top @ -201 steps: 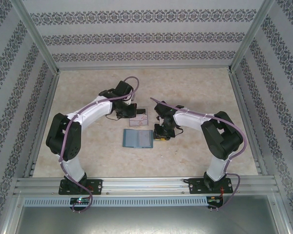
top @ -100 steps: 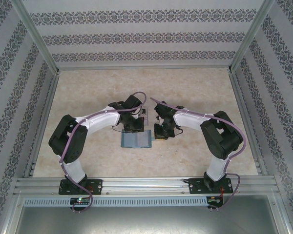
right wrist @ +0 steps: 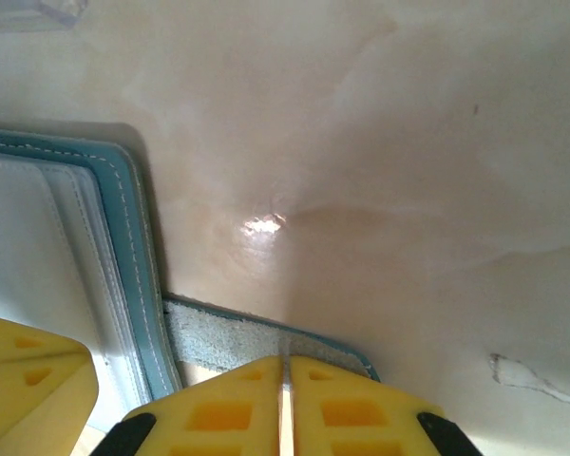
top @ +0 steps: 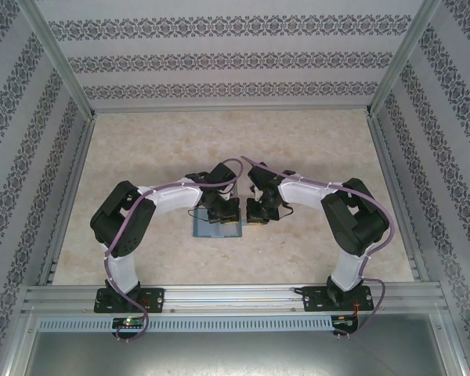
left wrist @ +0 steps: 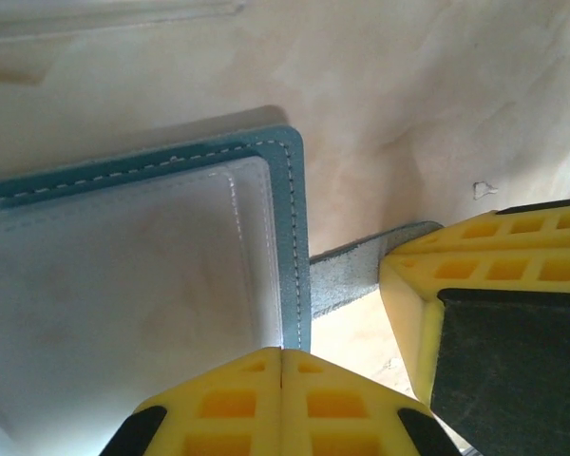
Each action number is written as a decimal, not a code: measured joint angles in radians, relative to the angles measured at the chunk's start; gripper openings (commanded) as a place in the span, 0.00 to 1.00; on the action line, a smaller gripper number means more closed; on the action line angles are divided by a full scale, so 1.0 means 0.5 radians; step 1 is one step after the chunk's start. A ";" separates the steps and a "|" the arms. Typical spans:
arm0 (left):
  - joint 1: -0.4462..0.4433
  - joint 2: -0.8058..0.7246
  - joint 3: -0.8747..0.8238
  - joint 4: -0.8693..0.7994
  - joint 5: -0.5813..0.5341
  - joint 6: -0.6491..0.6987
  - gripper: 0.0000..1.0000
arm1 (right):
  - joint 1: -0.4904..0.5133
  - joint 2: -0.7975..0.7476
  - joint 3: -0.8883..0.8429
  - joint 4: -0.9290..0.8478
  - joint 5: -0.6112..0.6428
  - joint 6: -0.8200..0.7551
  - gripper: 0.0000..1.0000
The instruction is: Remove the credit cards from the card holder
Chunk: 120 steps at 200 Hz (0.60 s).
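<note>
Card holder (top: 218, 229) is found open and flat on the counter (top: 321, 149), at the centre of the top view between the two arms. Its long axis is laid left-to-right across the frame. The pale grey inner panel is turned up, with a teal stitched border around it. Cards cannot be told apart from the pocket panel; removal is judged already begun.

Strap tab (left wrist: 347, 275) is seen projecting from the holder's right-hand edge, toward the right arm. Right gripper (right wrist: 285, 375) is closed, tips set on the tab's outer end. Whether the tab is pinched or merely pinned cannot be told.

Left gripper (left wrist: 282, 370) is closed with nothing held, tips over the inner panel just inside that same edge. Contact with the panel cannot be told. The holder lies mostly to frame-left of it in the left wrist view.

The left gripper is judged nearer the pockets. The coming move is expected to depend on the holder being anchored at the tab.
</note>
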State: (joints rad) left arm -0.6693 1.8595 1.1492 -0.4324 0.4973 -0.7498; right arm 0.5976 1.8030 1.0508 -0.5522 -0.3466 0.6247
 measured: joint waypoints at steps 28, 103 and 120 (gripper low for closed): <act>-0.006 0.006 -0.010 -0.002 -0.019 0.001 0.00 | 0.000 0.000 -0.004 0.006 -0.004 0.001 0.12; -0.008 0.020 0.005 -0.066 -0.079 0.018 0.10 | -0.005 0.000 -0.004 0.008 -0.016 0.000 0.14; -0.010 0.021 0.020 -0.115 -0.113 0.024 0.15 | -0.009 0.000 -0.004 0.008 -0.022 0.000 0.14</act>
State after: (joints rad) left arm -0.6743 1.8698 1.1591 -0.4900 0.4408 -0.7376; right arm 0.5930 1.8030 1.0489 -0.5480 -0.3576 0.6247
